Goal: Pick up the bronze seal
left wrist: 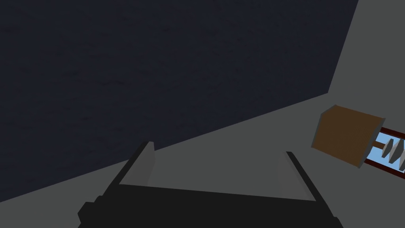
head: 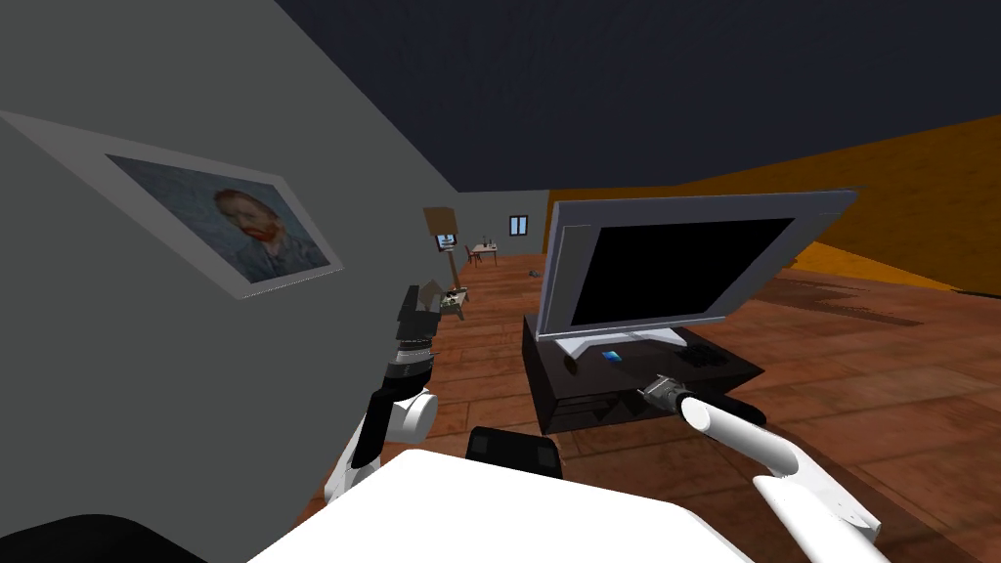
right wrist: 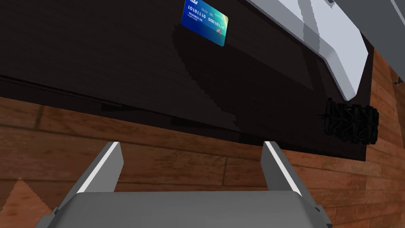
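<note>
A low black stand (head: 577,396) carries a large monitor (head: 684,264). On its top lie a small dark ridged object (head: 700,357), a small bronze-brown one, which may be the seal, and a blue card (head: 612,356). My right gripper (head: 647,389) hovers at the stand's front edge. In the right wrist view its fingers (right wrist: 112,162) are open with nothing between them, over the wooden floor in front of the stand (right wrist: 118,71). The ridged object (right wrist: 352,123) sits off to one side of them, beside the monitor's foot (right wrist: 328,43), and the card (right wrist: 205,21) lies farther in. My left gripper (head: 420,298) is raised beside the grey wall and stands open (left wrist: 217,158).
A framed portrait (head: 235,230) hangs on the wall close to my left arm. A floor lamp with a brown shade (head: 442,223) and a low table (head: 453,299) stand farther down that wall. Wooden floor (head: 860,391) spreads to the right of the stand.
</note>
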Robot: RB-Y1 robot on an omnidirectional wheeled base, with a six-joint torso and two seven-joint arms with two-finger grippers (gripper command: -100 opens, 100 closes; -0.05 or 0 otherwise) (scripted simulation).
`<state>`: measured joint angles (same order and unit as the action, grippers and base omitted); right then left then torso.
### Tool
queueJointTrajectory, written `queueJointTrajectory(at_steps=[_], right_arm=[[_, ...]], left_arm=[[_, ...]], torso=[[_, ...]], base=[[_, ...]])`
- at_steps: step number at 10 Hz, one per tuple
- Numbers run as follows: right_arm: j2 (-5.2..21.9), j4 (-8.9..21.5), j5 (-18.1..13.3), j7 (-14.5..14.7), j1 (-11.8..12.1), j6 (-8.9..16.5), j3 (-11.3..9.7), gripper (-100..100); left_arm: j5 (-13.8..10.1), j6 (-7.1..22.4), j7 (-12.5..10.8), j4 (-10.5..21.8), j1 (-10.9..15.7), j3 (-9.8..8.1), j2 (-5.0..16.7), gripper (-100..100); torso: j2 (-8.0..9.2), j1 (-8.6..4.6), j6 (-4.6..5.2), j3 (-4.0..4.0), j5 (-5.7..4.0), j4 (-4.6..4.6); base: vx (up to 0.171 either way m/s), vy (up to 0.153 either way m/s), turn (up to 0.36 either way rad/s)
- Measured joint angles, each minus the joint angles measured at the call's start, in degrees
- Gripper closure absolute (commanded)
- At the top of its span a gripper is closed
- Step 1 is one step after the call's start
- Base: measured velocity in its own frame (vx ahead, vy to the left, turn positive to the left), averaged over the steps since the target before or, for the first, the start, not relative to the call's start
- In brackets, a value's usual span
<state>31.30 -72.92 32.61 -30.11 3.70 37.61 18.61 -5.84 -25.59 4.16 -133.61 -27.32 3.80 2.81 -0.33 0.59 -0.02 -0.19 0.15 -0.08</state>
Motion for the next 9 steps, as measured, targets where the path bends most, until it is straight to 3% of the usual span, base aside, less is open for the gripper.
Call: queueJointTrajectory(at_steps=[5, 7, 9], right_arm=[[1.29, 6.72, 3.97, -6.62, -2.63, 7.72, 2.37, -100], [1.62, 8.43, 4.82, -7.79, -3.24, 9.31, 2.75, -100], [2.05, 10.42, 6.19, -9.66, -3.90, 11.42, 3.54, -100]], left_arm=[[0.00, 0.00, 0.00, 0.00, 0.01, -0.01, 0.01, 0], [0.00, 0.00, 0.00, 0.00, 0.01, -0.01, 0.01, 0], [0.00, 0.00, 0.00, 0.00, 0.00, 0.00, 0.00, 0]], torso=[[0.25, -0.40, 0.02, 0.15, -0.08, 0.06], [0.25, -0.39, -0.03, 0.15, -0.09, 0.06], [-0.27, -0.06, -0.08, -0.14, -0.01, -0.04]], base=[[0.024, 0.077, -0.032], [0.037, 0.086, 0.091], [0.208, 0.129, 0.171]])
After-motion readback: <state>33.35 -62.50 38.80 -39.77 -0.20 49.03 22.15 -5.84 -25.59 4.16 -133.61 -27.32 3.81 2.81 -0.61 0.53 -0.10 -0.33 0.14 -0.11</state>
